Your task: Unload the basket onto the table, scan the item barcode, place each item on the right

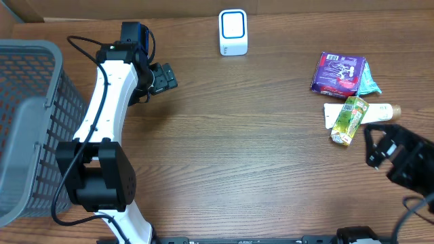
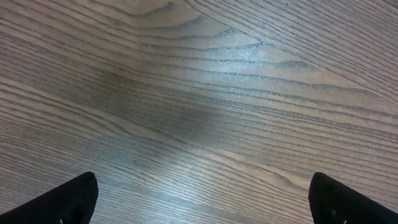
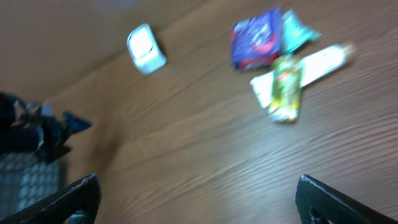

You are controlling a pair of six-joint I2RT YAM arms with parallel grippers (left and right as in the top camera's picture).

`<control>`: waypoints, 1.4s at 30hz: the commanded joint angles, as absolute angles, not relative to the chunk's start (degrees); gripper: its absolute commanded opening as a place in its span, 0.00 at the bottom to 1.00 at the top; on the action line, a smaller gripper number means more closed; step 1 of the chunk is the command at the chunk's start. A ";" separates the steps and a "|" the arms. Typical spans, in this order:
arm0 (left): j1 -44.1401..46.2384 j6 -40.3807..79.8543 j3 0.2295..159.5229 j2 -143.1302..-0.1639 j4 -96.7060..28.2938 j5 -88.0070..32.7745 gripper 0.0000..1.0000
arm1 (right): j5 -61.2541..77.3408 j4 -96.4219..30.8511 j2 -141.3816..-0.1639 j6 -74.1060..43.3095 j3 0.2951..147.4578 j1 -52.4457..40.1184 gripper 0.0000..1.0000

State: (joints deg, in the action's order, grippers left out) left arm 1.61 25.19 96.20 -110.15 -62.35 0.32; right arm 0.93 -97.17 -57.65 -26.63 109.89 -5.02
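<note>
On the brown wood-grain counter (image 1: 258, 156), the small white barcode scanner with a blue-rimmed face (image 1: 233, 32) stands upright at the far edge. The items lie well apart from it, at the right side. A green-and-yellow drink pouch (image 1: 350, 120) rests across a white squeeze tube (image 1: 380, 112), with a purple foil packet (image 1: 338, 73) and a teal wrapper (image 1: 371, 83) just beyond. The right jaws stand wide and hold nothing, near the pouch but apart from it. The left jaws are also spread wide over bare wood, empty, beside the grey mesh basket (image 1: 27, 122).
</note>
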 commanded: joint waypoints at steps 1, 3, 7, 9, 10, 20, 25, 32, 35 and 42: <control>1.52 25.76 96.53 -109.40 -62.33 1.06 1.00 | -6.44 -97.03 -54.52 -24.01 110.48 -5.19 1.00; 1.52 25.76 96.53 -109.40 -62.33 1.06 1.00 | -8.84 -96.79 -53.10 -23.49 109.47 -5.19 1.00; 1.52 25.76 96.53 -109.40 -62.33 1.06 1.00 | -10.09 -89.17 -47.97 -18.20 101.69 -5.32 1.00; 1.52 25.76 96.53 -109.40 -62.33 1.06 1.00 | -7.33 -80.38 -44.01 -11.40 94.21 -5.43 1.00; 1.54 25.76 96.53 -109.40 -62.33 1.06 1.00 | -4.21 -74.61 -41.58 -7.20 89.78 -5.48 1.00; 1.41 25.76 96.53 -109.40 -62.33 1.06 0.99 | 10.61 -36.42 -18.02 8.27 52.42 -6.15 1.00; 1.43 25.76 96.53 -109.40 -62.33 1.06 1.00 | 1.04 -28.75 -12.32 -4.03 38.52 -6.15 1.00; 1.52 25.76 96.53 -109.40 -62.33 1.06 0.99 | -2.04 -4.40 -9.04 -7.09 18.44 -6.15 1.00; 1.45 25.76 96.53 -109.40 -62.33 1.06 1.00 | -2.09 7.07 -7.03 -7.07 9.47 -6.15 1.00; 1.48 25.76 96.53 -109.40 -62.33 1.06 1.00 | -2.26 12.34 -4.62 -7.07 1.04 -6.15 1.00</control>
State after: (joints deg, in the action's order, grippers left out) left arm 1.61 25.19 96.20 -110.15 -62.37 0.71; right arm -1.50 11.60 -6.09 -6.44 3.05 -5.78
